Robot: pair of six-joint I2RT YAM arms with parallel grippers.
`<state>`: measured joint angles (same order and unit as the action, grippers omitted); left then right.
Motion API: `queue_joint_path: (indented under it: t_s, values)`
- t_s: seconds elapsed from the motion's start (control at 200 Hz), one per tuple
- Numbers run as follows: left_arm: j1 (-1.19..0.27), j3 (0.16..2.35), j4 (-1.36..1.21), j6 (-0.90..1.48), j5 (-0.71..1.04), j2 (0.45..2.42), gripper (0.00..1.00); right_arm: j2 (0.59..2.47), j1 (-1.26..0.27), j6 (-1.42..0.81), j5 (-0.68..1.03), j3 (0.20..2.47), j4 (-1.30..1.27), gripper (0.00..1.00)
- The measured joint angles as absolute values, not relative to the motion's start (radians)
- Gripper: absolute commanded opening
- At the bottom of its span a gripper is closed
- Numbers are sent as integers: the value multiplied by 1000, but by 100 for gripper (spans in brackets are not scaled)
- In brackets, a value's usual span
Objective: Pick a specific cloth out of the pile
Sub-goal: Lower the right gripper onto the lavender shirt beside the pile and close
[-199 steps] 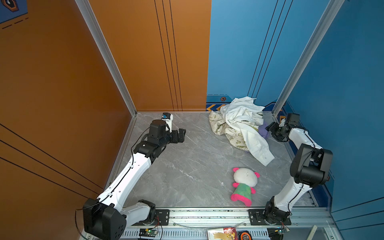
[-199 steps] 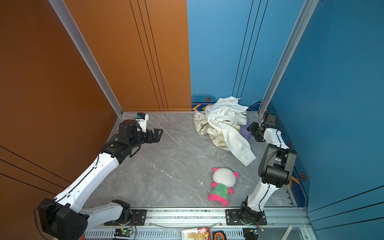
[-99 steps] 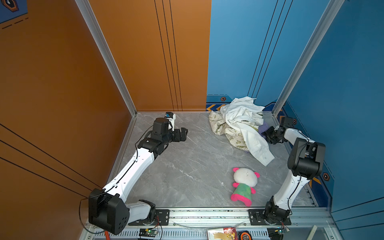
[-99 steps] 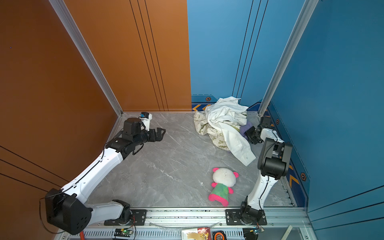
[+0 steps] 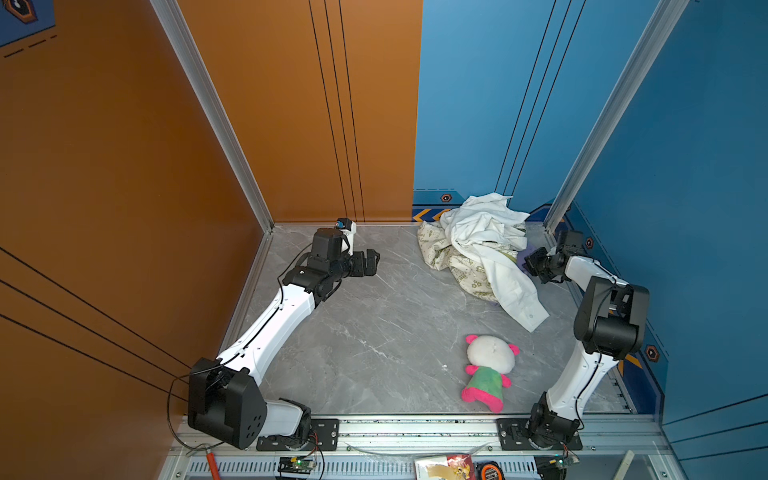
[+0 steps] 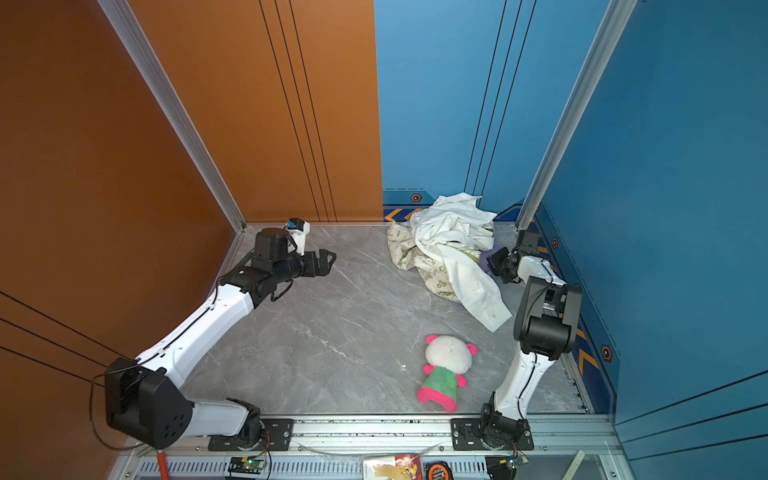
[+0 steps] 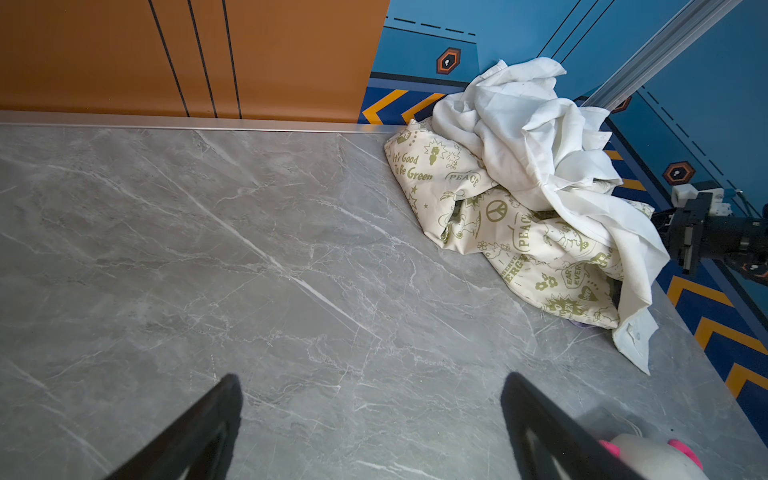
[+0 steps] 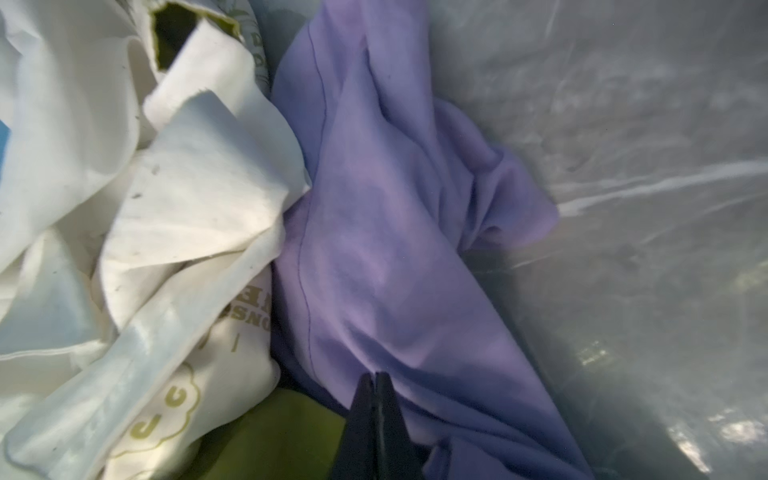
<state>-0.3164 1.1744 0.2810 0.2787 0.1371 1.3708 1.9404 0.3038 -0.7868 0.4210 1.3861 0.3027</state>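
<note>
lavender cloth just under right claw tips, beside pile

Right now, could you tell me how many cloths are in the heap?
3: white shirt on top, cream green-printed cloth beneath, lavender cloth at the edge under the right claw. More may be hidden.

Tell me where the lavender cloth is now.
In both top views the cloth sits at the right edge of the pile, beside the white shirt, just under the right gripper.
</note>
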Motion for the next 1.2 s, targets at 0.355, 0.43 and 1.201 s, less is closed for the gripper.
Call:
queue_joint_path:
  t_s: [0.355,0.43,1.201]
  values:
    - [-323,1175,280,279,140,1371,98,1775,304,-794,360,1377,220,17]
    - [-324,1175,280,279,140,1371,98,1773,305,-790,342,1377,218,34]
    - [-329,1175,253,279,139,1371,98,2064,334,-760,338,1447,301,45]
